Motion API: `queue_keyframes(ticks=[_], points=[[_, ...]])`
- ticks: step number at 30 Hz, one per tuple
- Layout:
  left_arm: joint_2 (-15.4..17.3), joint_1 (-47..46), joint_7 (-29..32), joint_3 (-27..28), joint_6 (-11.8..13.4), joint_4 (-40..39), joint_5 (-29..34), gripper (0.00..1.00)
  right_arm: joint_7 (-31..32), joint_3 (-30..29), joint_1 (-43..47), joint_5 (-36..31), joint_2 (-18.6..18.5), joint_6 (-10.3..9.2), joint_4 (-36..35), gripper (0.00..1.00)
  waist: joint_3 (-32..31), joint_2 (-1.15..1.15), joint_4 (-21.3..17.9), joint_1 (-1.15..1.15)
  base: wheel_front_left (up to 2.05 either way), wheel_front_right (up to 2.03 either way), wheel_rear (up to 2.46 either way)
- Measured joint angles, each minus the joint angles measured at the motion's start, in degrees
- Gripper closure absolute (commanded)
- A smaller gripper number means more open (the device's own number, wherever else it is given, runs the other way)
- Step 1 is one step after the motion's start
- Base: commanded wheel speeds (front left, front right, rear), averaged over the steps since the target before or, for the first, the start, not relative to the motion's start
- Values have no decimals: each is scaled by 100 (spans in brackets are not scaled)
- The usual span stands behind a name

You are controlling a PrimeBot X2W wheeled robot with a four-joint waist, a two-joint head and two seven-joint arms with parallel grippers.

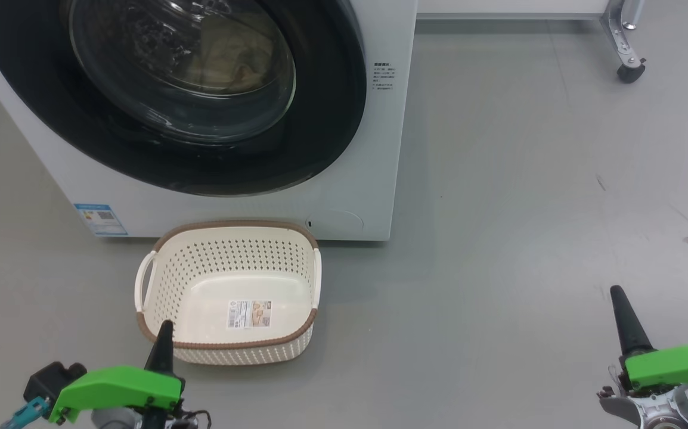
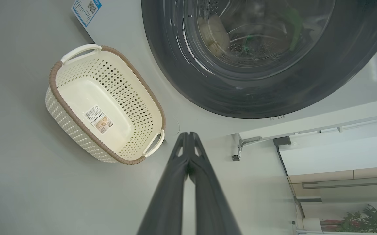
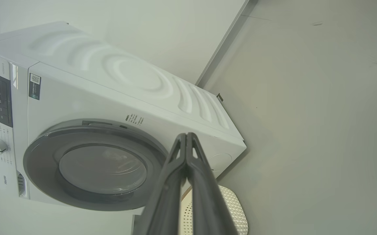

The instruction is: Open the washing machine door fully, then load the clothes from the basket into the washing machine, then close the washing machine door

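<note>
The washing machine [image 1: 368, 196] stands at the top left of the head view, its black-rimmed door [image 1: 332, 119] lying flat against the front. Through the glass bowl [image 1: 183, 65] pale cream clothes [image 1: 231, 56] lie inside the drum, and the left wrist view also catches those clothes [image 2: 215, 34]. The cream basket [image 1: 159, 280] sits on the floor just in front of the machine, holding nothing but its label sticker. My left gripper [image 1: 164, 333] is shut, low near the basket's front left corner. My right gripper [image 1: 618, 298] is shut, far right over bare floor.
Grey floor [image 1: 529, 208] spreads to the right of the machine. A metal leg with a caster wheel [image 1: 630, 71] stands at the top right. The left wrist view takes in a white cabinet [image 2: 338, 153] and a potted plant [image 2: 365, 218]. A wall [image 3: 175, 29] runs behind the machine.
</note>
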Motion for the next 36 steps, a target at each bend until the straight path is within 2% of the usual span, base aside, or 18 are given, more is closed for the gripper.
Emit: queue_keyframes(ticks=[36], points=[[-13,118,579,744,-104,-196,-2205,100,414,10,-358,2317,-29,-2,372,100,-89,0,-120,0,0,0,0]])
